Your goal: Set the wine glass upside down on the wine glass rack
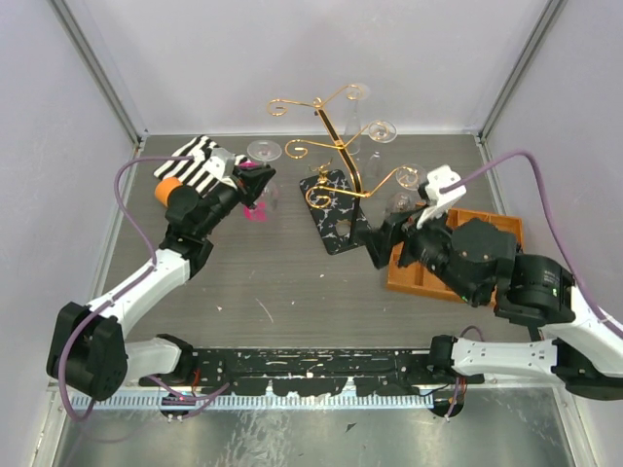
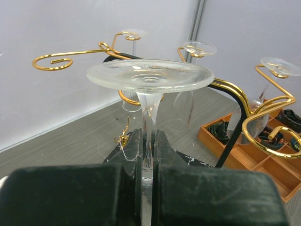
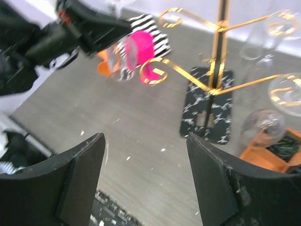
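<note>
From above, the left gripper (image 1: 255, 185) is clamped on the wine glass (image 1: 263, 152). The glass is upside down, foot uppermost, and sits left of the rack (image 1: 341, 161), clear of its wires. The right gripper (image 1: 383, 240) hangs just right of the rack's black base with its jaws spread and nothing between them, beside an orange tray (image 1: 498, 220). Other glasses (image 1: 382, 131) already hang on the rack's right and far side.

The left wrist view shows the fingers (image 2: 127, 150) pinched narrow on the stem. The foot lies flat and level above them. The rack's gold wires stand beyond the glass, and no wire touches the foot.

In the right wrist view the pads (image 3: 84, 174) stand wide apart and empty. A curled arm (image 3: 155, 73) reaches out from the rack's left side and looks unoccupied, with the held glass just beyond it. A pink cup (image 3: 141, 47) sits behind.

The step in hand looks like carrying the glass to that free arm. To do it well:
- Keep the foot level and above the wire.
- Slide the stem sideways into the gap of the curl.
- Lower until the foot rests on the gold wire, and only then release.
- Approach from the rack's left, which keeps clear of the hanging glasses.
</note>
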Tool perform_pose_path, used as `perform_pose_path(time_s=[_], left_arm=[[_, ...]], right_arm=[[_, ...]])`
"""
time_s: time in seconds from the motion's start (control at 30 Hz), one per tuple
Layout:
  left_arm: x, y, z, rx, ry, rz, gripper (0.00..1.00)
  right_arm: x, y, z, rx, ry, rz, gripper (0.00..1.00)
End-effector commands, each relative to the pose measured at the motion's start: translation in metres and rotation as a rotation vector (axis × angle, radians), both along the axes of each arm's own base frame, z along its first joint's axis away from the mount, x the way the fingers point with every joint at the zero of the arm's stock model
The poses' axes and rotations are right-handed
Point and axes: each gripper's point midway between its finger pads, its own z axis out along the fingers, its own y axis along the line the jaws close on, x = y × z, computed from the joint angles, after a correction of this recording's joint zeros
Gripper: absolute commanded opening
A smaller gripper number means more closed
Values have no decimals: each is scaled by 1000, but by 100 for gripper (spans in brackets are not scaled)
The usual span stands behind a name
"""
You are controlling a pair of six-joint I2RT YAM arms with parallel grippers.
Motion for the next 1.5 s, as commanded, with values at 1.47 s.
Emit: perform_pose_path(time_s=[1.47], left_arm=[[-21,9,43,12,-151,1,0]], right_arm=[[248,30,-78,-355,212,-146,44]])
